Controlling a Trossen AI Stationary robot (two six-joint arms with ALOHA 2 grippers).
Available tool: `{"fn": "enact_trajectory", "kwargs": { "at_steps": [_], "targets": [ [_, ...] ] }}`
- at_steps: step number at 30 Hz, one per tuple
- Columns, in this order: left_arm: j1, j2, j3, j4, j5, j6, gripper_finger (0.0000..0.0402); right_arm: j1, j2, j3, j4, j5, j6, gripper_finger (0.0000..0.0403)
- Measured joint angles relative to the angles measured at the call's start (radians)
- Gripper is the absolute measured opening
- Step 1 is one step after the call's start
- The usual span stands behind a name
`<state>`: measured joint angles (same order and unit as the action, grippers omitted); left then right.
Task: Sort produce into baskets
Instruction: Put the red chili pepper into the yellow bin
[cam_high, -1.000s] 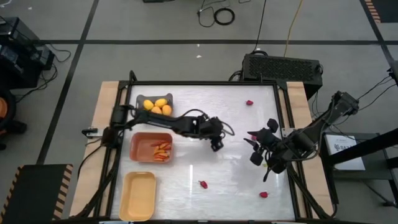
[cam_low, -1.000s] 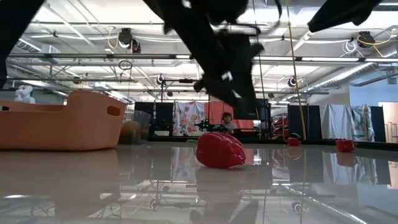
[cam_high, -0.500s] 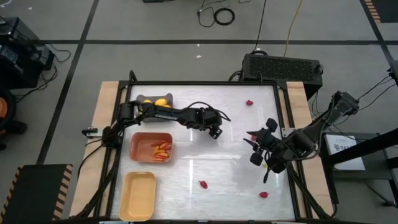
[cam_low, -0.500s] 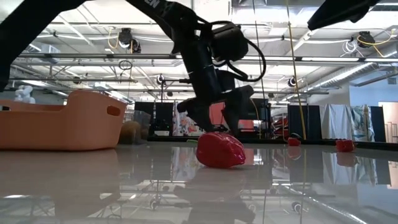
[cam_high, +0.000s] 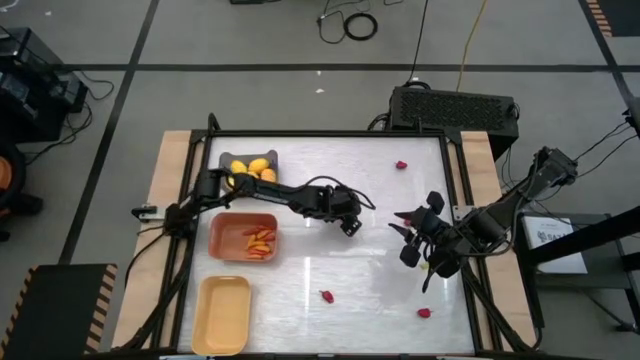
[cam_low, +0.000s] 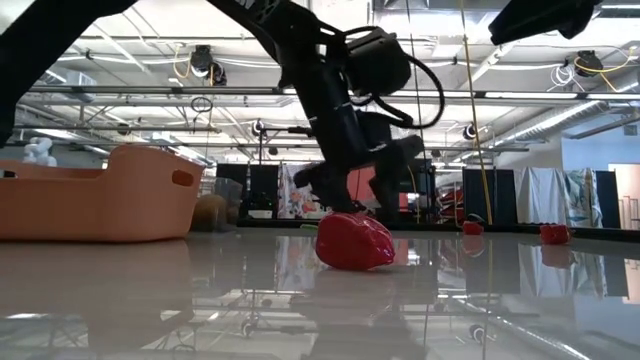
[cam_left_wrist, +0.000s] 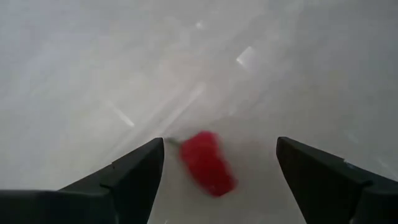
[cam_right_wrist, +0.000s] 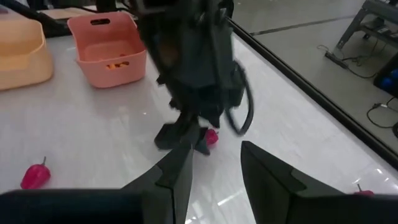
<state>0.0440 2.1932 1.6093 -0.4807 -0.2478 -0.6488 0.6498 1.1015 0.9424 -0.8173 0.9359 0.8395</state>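
My left gripper (cam_high: 350, 225) is open low over the table's middle, its fingers standing on either side of a small red strawberry-like piece (cam_left_wrist: 207, 163) without touching it; the piece also shows in the right wrist view (cam_right_wrist: 212, 137). My right gripper (cam_high: 410, 242) is open and empty near the right edge. The grey basket (cam_high: 228, 157) holds yellow lemons (cam_high: 252, 168), and the orange basket (cam_high: 222, 236) holds little carrots (cam_high: 261, 241). The pale yellow basket (cam_high: 224, 315) stands at the near left. Other red pieces lie on the table (cam_high: 326, 296) (cam_high: 424, 312) (cam_high: 401, 165).
The three baskets stand in a row along the table's left side. In the low view a red piece (cam_low: 354, 242) lies in front of the left arm. A black box (cam_high: 452, 106) sits beyond the far edge. The table's middle and right are white surface with a few small red pieces on it.
My left gripper has swung a little toward the far edge and back, and has come down close over the table above the red piece. It has stayed open. My right arm has kept still.
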Motion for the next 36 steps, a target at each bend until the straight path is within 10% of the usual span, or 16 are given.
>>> {"fn": "enact_trajectory", "kwargs": {
  "at_steps": [15,36],
  "targets": [
    [0.001,0.041,0.001,0.002,-0.013,0.002,0.0308,0.007,0.043,0.001,0.006,-0.026,0.030,0.0125],
    [0.004,0.014,-0.001,-0.102,-0.007,0.113,0.0097,0.007,0.044,0.001,0.012,-0.044,0.065,0.0125]
  ]
}}
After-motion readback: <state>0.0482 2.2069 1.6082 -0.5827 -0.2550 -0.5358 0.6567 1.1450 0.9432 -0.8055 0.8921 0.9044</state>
